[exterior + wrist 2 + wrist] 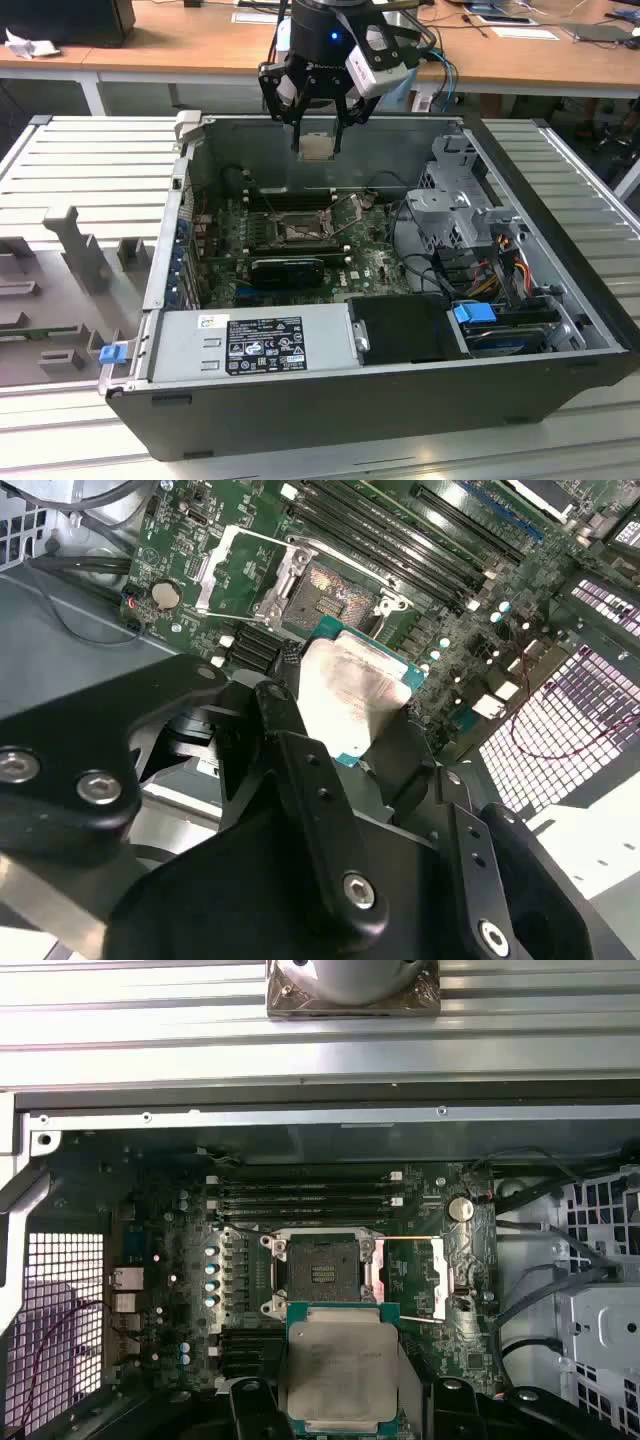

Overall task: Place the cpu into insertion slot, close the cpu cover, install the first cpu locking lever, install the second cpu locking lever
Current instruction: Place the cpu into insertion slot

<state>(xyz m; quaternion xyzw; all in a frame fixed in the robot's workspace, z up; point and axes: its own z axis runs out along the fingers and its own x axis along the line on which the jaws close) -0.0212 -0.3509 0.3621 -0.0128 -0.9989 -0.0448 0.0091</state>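
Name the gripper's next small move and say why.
Probably a slow descent toward the insertion slot, centring on the way. The gripper, shut on the cpu, hangs above the open case. The slot lies bare, and the cpu cover is swung open beside it.

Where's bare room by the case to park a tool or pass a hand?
Bare: the ribbed table on the exterior view's right of the case, and its far strip on that view's left, behind the grey fixtures. Crowded: the drive cage and cables; the gripper, holding the cpu, hangs over the case.
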